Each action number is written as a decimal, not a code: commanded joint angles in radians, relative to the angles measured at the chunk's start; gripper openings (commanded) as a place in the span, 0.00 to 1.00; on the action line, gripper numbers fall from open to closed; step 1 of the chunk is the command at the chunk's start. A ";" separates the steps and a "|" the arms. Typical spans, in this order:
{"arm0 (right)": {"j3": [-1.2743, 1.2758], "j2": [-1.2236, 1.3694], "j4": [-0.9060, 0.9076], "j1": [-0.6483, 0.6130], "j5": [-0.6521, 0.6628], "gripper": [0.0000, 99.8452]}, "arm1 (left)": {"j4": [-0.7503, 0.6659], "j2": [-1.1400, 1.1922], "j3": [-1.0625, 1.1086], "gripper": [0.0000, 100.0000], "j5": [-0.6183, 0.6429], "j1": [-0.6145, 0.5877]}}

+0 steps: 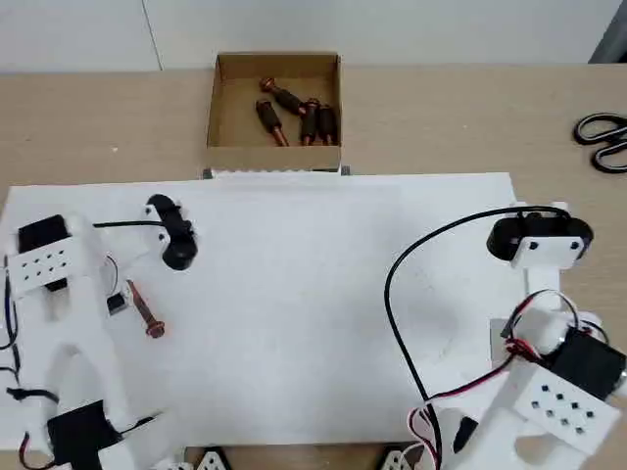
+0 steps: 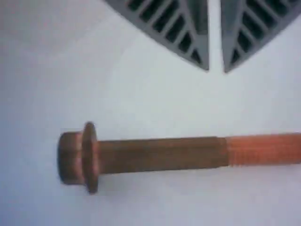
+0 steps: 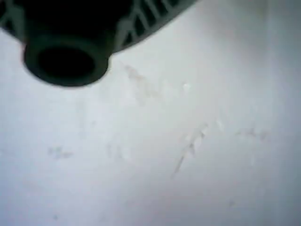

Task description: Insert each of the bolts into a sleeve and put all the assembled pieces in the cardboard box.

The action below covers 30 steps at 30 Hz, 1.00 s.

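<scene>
A copper bolt (image 1: 144, 308) lies on the white mat (image 1: 294, 294) at the left, beside the left arm. In the left wrist view the bolt (image 2: 160, 153) lies flat, head to one side. My left gripper (image 2: 215, 66) hovers just off its shaft, its ribbed fingertips (image 2: 200, 47) nearly together with nothing between them. My right gripper (image 3: 80, 19) is shut on a black sleeve (image 3: 66, 61), whose hollow end faces out over the bare mat. The cardboard box (image 1: 211, 108) stands at the far middle with several assembled pieces (image 1: 299, 113) inside.
Scissors (image 1: 602, 142) lie on the wooden table at the far right. A black cable (image 1: 392, 284) loops over the mat from the right arm. The middle of the mat is bare.
</scene>
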 commanded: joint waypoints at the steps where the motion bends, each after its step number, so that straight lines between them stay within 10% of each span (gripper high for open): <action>1: -0.005 -0.013 -0.007 0.004 0.009 0.01 | 0.018 -0.006 -0.010 0.01 0.002 0.026; 11: 0.055 -0.015 -0.007 0.004 0.011 0.01 | 0.015 -0.008 -0.018 0.01 -0.014 0.020; 21: 0.054 -0.015 -0.036 0.004 0.011 0.01 | -0.124 -0.006 -0.004 0.01 -0.405 0.028; 30: 0.054 -0.015 -0.064 0.004 0.003 0.01 | -0.262 -0.008 0.024 0.01 -0.474 0.091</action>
